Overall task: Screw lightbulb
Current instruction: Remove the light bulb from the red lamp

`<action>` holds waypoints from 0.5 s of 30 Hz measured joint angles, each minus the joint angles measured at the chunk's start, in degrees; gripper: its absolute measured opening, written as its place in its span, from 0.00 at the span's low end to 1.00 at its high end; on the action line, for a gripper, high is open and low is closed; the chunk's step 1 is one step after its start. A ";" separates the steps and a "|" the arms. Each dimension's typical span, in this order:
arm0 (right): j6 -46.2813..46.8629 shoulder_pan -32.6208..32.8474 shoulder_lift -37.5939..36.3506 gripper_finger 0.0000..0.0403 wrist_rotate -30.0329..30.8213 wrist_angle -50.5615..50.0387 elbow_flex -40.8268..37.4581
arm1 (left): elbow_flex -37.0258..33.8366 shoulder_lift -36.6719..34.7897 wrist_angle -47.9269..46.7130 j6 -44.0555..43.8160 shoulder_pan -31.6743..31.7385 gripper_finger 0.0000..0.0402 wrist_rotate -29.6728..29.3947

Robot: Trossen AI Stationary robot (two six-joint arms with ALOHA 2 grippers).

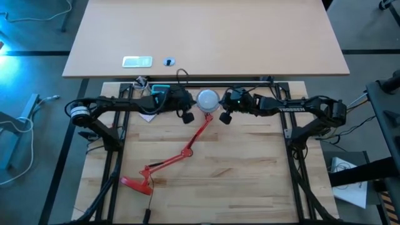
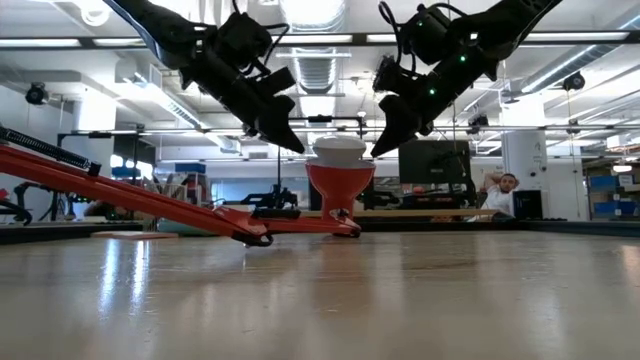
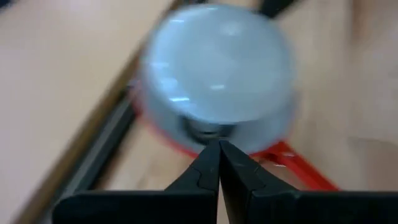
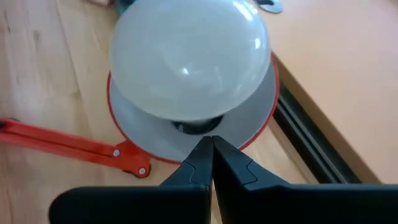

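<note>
High view: bulb [image 1: 208, 99] sits in the shade [image 4: 261, 112], both grippers [image 1: 188, 117] [image 1: 225, 117] clenched empty beside it; could bump it crooked.

Both arms reach inward from their table-side mounts toward the middle of the far edge, wrists facing one another. The left gripper [image 1: 187, 116] hangs tilted downward and inward, its two fingers [image 3: 208, 168] pressed together tip to tip. The right gripper [image 1: 225, 117] mirrors that pose from the opposite side, likewise angled down and inward, its fingers [image 4: 211, 158] closed against each other with nothing between them. The two grippers stand near one another, apart, and clear of the tabletop.
</note>
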 joint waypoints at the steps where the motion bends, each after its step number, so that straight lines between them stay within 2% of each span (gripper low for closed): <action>1: -0.32 0.00 0.00 0.00 -0.74 -0.31 0.01 | 0.00 -0.17 0.10 0.33 0.73 0.00 -0.49; 4: -1.12 0.02 0.00 0.00 -1.22 -1.01 0.00 | 0.00 -0.24 1.47 1.75 2.98 0.00 -0.48; 8: -1.32 0.02 0.00 0.00 -1.19 -1.69 0.01 | 0.00 -0.26 3.70 3.41 5.83 0.00 4.53; 10: -0.39 0.08 -0.04 0.00 -1.48 -1.73 0.01 | 0.00 -0.28 3.52 4.26 6.49 0.00 5.17; 12: 1.29 0.25 -0.25 0.00 -6.03 -1.63 0.00 | 0.00 -0.49 3.54 5.63 6.72 0.00 5.21; 15: 1.68 0.47 -0.25 0.00 -16.22 -0.08 0.00 | 0.04 -0.23 6.33 7.81 7.24 0.00 6.92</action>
